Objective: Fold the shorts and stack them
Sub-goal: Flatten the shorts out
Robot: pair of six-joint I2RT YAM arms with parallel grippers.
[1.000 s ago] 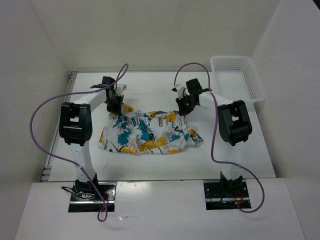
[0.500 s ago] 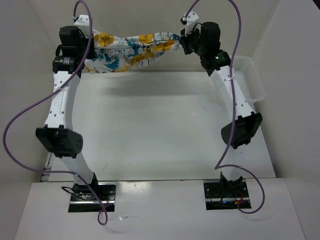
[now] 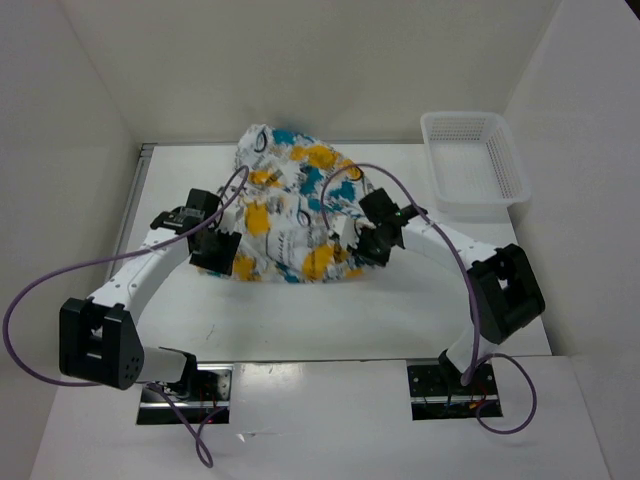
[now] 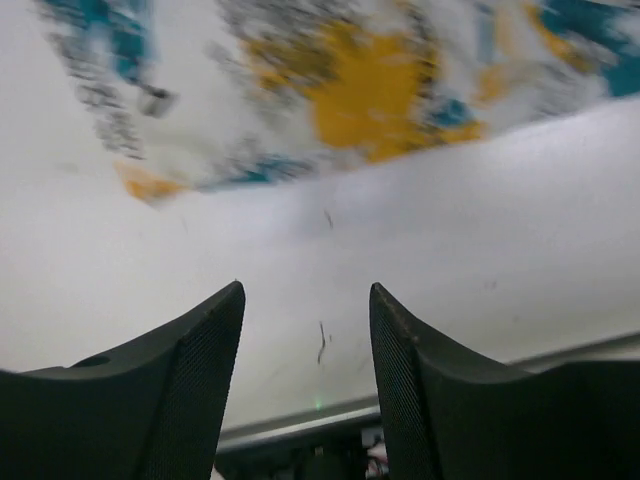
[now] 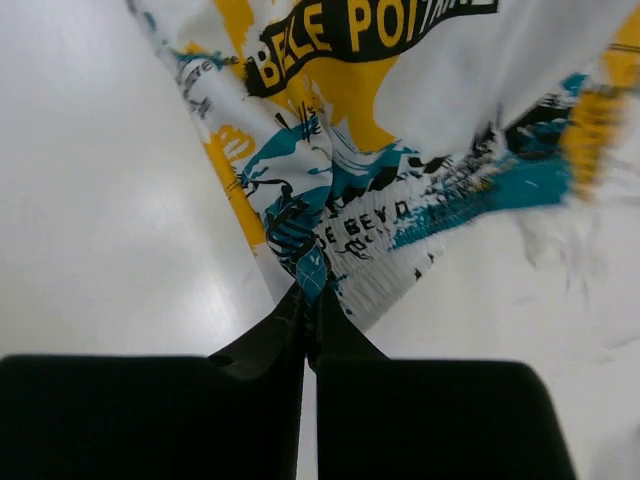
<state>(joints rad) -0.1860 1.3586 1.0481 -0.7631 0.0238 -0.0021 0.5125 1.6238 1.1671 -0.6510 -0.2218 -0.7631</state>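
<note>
Shorts (image 3: 290,205): 1 puffed, crumpled heap on the middle of the table (image 3: 400,310), reaching toward the far edge, with its near edge between my 2 pincers.
Left pincer (image 3: 218,252): wide, with nothing between the fingers (image 4: 190,350). Bare table lies under them, and the printed cloth just beyond the tips is blurred.
Right pincer (image 3: 372,240): pinched tight on a gathered edge of the shorts, teal and black print bunched at my fingertips (image 5: 265,345).
Step in hand: I judge it is laying the shorts out flat, ready for the 1st fold.
Doing it well: I should get the left pincer onto the matching edge on its own side. Then I can draw both grips apart and toward the near edge, low over the table, so the trapped air spills out and the cloth lies in 1 layer.
Watch for: pulling with 1 grip alone would likely drag the heap askew.
Basket (image 3: 470,203): at the far right corner, apart from the shorts.
</note>
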